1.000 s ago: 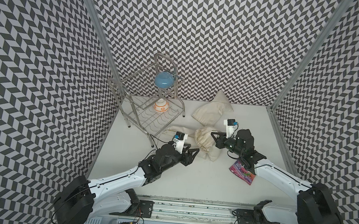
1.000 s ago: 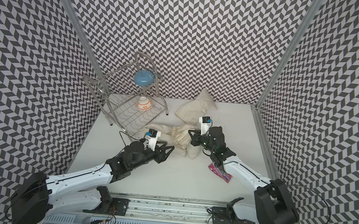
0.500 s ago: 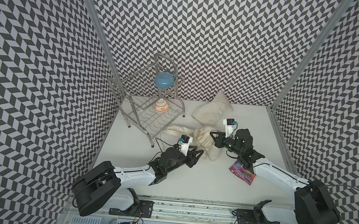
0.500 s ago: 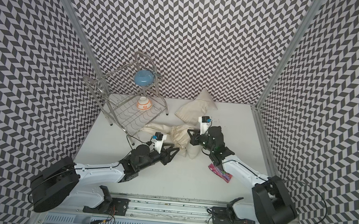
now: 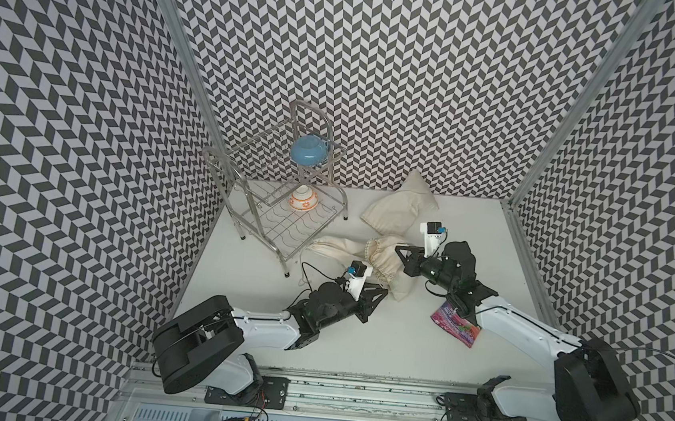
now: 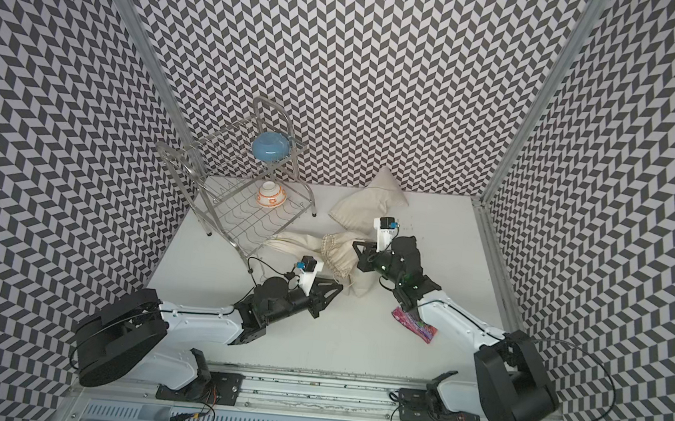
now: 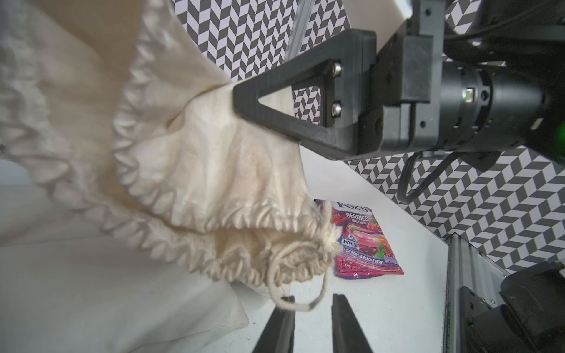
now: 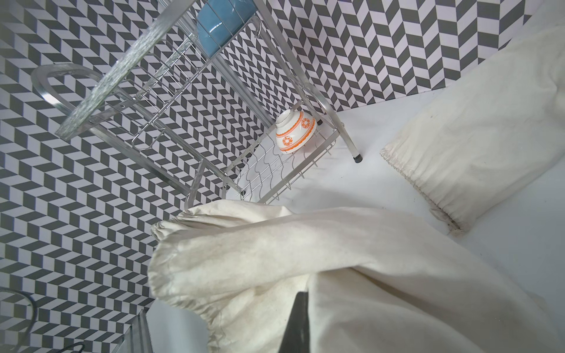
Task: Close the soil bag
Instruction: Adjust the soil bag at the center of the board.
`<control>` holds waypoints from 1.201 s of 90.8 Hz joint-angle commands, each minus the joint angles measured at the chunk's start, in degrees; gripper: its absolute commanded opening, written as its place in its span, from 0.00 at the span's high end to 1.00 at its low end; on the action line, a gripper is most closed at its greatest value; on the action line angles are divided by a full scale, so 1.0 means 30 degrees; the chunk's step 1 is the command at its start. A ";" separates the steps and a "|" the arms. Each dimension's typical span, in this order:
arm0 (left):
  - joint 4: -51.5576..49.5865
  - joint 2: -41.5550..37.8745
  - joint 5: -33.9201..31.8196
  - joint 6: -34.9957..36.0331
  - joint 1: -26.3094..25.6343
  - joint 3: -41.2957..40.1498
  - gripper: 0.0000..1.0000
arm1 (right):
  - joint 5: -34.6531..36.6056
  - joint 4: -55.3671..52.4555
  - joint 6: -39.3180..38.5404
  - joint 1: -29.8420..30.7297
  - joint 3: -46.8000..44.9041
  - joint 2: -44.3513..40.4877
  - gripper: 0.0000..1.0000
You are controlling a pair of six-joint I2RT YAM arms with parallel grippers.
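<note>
Pinching the soil bag (image 7: 214,159) (tips hidden), right hand (image 7: 238,97) clenches; left hand (image 7: 312,301) gapes at drawstring (image 7: 272,284)

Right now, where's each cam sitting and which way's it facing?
Top views: overhead on the robot's side, looking down at the table; left claw, right claw show.
Left wrist: behind the left claw, facing the soil bag and its drawstring; own fingertips show.
Right wrist: behind the right claw, facing the dish rack; one own finger shows.
Shared: all see the soil bag; left wrist and top views share the candy packet.
</note>
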 commanded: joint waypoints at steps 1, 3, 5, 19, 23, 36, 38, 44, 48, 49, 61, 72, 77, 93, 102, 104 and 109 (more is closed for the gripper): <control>0.0849 -0.0011 -0.0685 0.0275 -0.0092 0.0514 0.75 | 0.0256 0.2170 0.0044 0.0089 0.0744 -0.0079 0.97; 0.0827 -0.0019 -0.0810 0.0281 -0.0090 0.0557 0.75 | 0.0246 0.2175 0.0046 0.0104 0.0729 -0.0092 0.97; 0.0836 -0.0043 -0.0900 0.0254 -0.0105 0.0590 0.75 | 0.0236 0.2213 0.0054 0.0115 0.0717 -0.0088 0.97; 0.0946 0.0235 -0.0991 0.0105 -0.0108 0.0918 0.71 | 0.0155 0.2349 0.0210 0.0090 0.0588 -0.0051 0.97; 0.0915 0.0384 -0.0956 0.0047 -0.0098 0.1007 0.71 | 0.0155 0.2351 0.0215 0.0095 0.0587 -0.0062 0.97; 0.1226 0.1095 -0.0500 -0.0240 -0.0098 0.1207 0.73 | 0.0140 0.2350 0.0268 0.0099 0.0579 -0.0182 0.97; 0.1265 0.1195 -0.0332 -0.0250 -0.0092 0.1243 0.75 | 0.0188 0.2352 0.0242 0.0114 0.0570 -0.0206 0.97; 0.1298 0.1392 -0.0005 -0.0384 -0.0112 0.1311 0.80 | 0.0452 0.2252 0.0174 0.0064 0.0540 -0.0293 0.97; 0.1316 0.1367 0.0185 -0.0472 -0.0119 0.1250 0.83 | 0.0691 0.2167 0.0097 0.0042 0.0512 -0.0354 0.97; 0.1317 0.1346 0.0218 -0.0480 -0.0119 0.1223 0.84 | 0.0760 0.2143 0.0082 0.0036 0.0520 -0.0372 0.97; 0.1154 0.0622 0.0162 -0.0616 -0.0153 0.0564 0.98 | 0.1924 0.1692 -0.0103 -0.0077 0.0654 -0.0555 0.96; 0.0088 -0.1022 0.0046 -0.0624 -0.0150 0.0103 1.00 | 0.3070 0.1231 -0.0628 -0.0321 0.0863 -0.0461 0.94; -0.0698 -0.2285 -0.0218 -0.0608 -0.0148 -0.0140 1.00 | 0.3912 0.0928 -0.1083 -0.0499 0.0986 -0.0331 0.93; -0.4890 -0.7485 -0.1728 -0.0315 0.0455 0.0328 1.00 | 0.5465 0.0092 -0.2114 -0.1218 0.0796 -0.0380 0.80; -0.7619 -0.9000 -0.1200 -0.0422 0.1950 0.2205 1.00 | 0.5700 0.0251 -0.2893 -0.1273 0.0380 -0.1552 0.67; -0.8189 -0.9078 -0.0895 -0.0545 0.2383 0.2774 1.00 | 0.5723 0.0260 -0.3039 -0.1262 0.0315 -0.1866 0.65; -0.9358 -0.9027 0.0015 -0.0603 0.3403 0.4153 1.00 | 0.5154 0.0458 -0.3619 -0.1244 0.0144 -0.2656 0.57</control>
